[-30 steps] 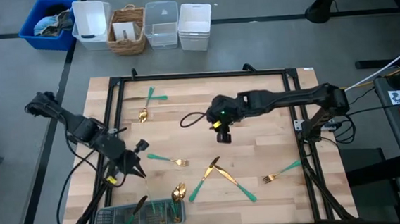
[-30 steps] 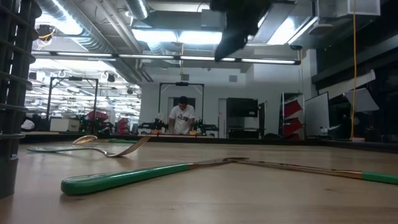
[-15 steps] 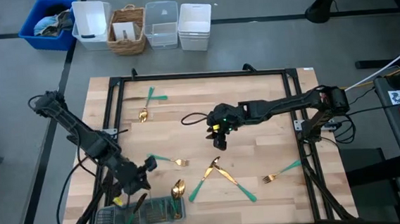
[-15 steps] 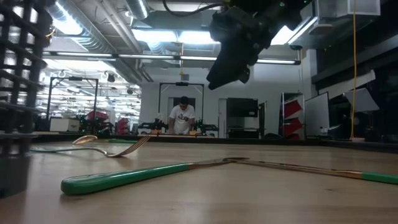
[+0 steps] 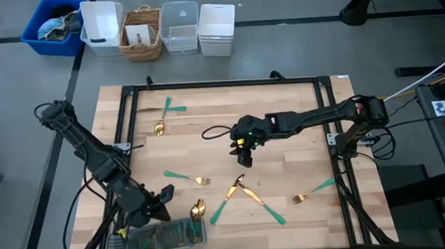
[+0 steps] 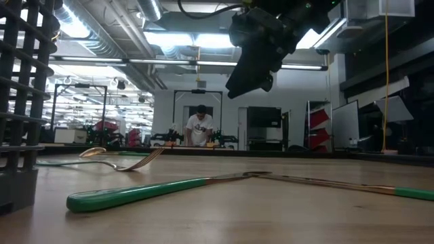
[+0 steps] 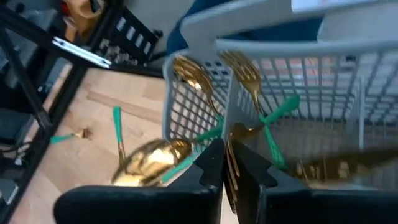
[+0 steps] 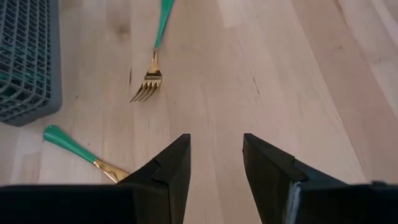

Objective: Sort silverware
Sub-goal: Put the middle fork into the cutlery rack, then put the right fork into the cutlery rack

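Now my left gripper [image 5: 151,210] hangs over the tray [image 5: 119,245] at seven o'clock, fingers nearly together, pinching a thin gold piece so it lands with its kind. My right gripper [image 5: 240,148] waits released above the crossed cutlery [image 5: 241,192].

The wooden table [image 5: 284,104] carries scattered silverware [image 5: 247,193] (gold heads, teal handles) and a grey mesh tray [image 5: 115,243].

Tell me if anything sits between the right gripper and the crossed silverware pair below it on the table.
Nothing visible does. The right gripper, jaws open, hangs above bare wood just short of the crossed pair. The nearest other piece, a fork, lies off to the side, toward the mesh tray.
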You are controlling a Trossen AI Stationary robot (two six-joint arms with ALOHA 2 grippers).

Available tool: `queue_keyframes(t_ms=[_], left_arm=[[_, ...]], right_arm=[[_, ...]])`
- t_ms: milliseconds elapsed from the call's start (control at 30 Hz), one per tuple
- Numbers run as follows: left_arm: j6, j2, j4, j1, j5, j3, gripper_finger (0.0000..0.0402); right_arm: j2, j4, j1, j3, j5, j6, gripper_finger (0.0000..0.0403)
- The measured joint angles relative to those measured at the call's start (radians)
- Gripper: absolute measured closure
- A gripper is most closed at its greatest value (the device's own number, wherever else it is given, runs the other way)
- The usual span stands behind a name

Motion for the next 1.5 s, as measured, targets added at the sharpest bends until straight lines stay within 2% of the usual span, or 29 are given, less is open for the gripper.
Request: queue_keyframes(t_ms=[367,533,667,767,867,967,1200,1367,1500], left_arm=[[-0.158,0.0,0.021,0.0,0.002,0.0,0.0349],[-0.114,0.0,0.018,0.0,-0.006,0.0,0.0336],[-0.123,-0.005,0.018,0.0,-0.073,0.0,0.0342],[-0.214,-0.02,0.017,0.012,-0.174,0.0,0.035],[-0.331,-0.046,0.016,0.047,-0.264,0.0,0.0357],[-0.392,-0.077,0.017,0.106,-0.286,-0.001,0.0362],[-0.483,-0.118,0.018,0.317,-0.287,0.0,0.0367],[-0.509,-0.113,0.018,0.49,-0.256,-0.001,0.0369],[-0.529,-0.106,0.02,0.596,-0.2,-0.001,0.0373]], right_arm=[[0.0,-0.002,0.0,0.0,0.0,0.0,0.0256],[0.0,-0.002,0.0,0.0,-0.008,0.0,0.0256],[-0.021,-0.004,0.0,0.0,-0.115,0.0,0.0256],[-0.052,-0.023,0.01,0.0,-0.2,-0.005,0.0256],[-0.083,-0.091,0.04,0.001,-0.209,-0.059,0.0256],[-0.121,-0.206,0.082,0.001,-0.167,-0.073,0.0256],[-0.195,-0.535,0.224,0.002,0.124,0.171,0.0256],[-0.197,-0.733,0.378,0.002,0.158,0.325,0.0256],[-0.182,-0.826,0.504,0.002,0.169,0.404,0.0256]])
